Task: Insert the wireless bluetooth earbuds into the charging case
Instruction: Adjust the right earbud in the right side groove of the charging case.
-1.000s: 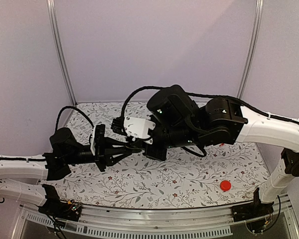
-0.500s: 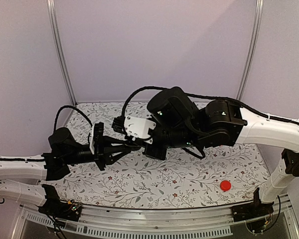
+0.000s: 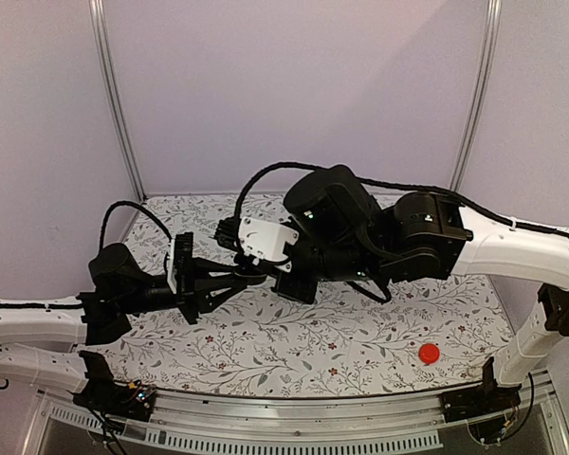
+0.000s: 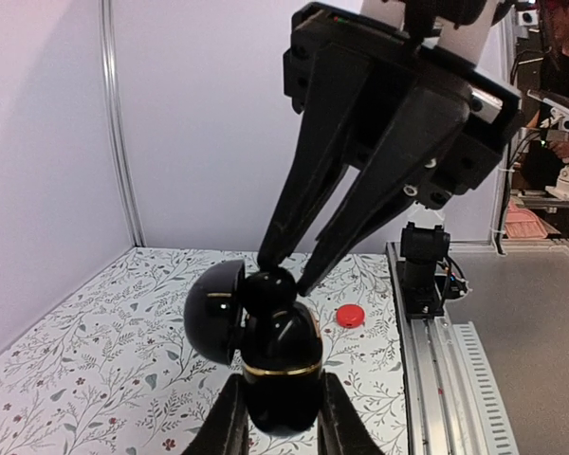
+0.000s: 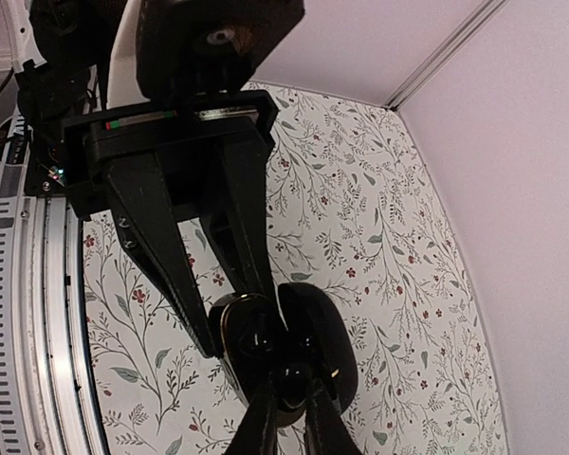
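**Two-handed insertion, held clear of the tabletop.** The right tool (image 4: 284, 272) enters the left wrist view from the top. Its two long fingers are drawn together to a point at mid-frame, where the tips pinch a small round black piece, judged to be an earbud (image 4: 268, 289). A closed pinch suits so small a part and leaves its underside free to enter a seat.

Directly below, at bottom centre, the left tool (image 4: 282, 408) is clamped on the lower half of the charging case (image 4: 283, 355), one finger pressed against each flank. The case is thereby kept off the tabletop (image 4: 66, 370), upright, with its mouth turned up toward the right tool. Gripped this way it should neither slide nor tip under a push from above.

Its lid (image 4: 211, 313) hangs open to the left of centre, out of the right tool's line of approach. The earbud touches the top of the case beside the hinge. Whether it is fully seated cannot be told, since black lies on black. No second earbud can be made out.

In the top external view the two tools meet left of centre, and the right wrist covers the point of contact. A red disc (image 4: 350, 315) lies on the tabletop to the right of the case, well apart from it, and appears to play no part.
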You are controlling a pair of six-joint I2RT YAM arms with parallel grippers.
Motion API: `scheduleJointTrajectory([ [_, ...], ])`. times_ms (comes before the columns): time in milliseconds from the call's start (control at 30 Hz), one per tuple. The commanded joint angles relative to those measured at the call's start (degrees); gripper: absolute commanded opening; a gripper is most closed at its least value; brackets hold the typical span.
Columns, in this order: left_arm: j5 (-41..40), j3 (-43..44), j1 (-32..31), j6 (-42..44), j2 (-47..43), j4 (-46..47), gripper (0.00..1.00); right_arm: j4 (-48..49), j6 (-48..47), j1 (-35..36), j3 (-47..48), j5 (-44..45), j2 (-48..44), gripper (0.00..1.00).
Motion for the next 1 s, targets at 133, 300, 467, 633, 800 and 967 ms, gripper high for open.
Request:
scheduleJointTrajectory([
  [133,-0.14,-0.01,-0.70,0.15,-1.22,2.99,0.12,0.13,0.73,0.03,-0.67,-0.94,-1.01,0.16],
  [300,0.59,0.51,-0.79,0.37,-0.47,2.10,0.12,-0.82,0.17,0.03,0.51,-0.80,0.02,0.21],
  [467,0.62,0.63,-0.88,0.68,-0.41,1.77,0.12,-1.31,0.05,0.08,0.92,-0.33,1.10,0.22],
  [633,0.38,1.09,-1.12,1.05,0.30,0.96,0.12,-1.48,-0.12,0.10,1.38,0.56,1.58,0.21],
  [800,-0.30,1.53,-1.50,1.51,0.81,0.11,0.11,-1.66,0.03,0.10,2.01,1.13,2.33,0.21],
  [967,-0.46,1.42,-1.65,1.59,0.33,-0.17,0.11,-1.87,0.05,0.12,2.04,1.79,2.96,0.21],
])
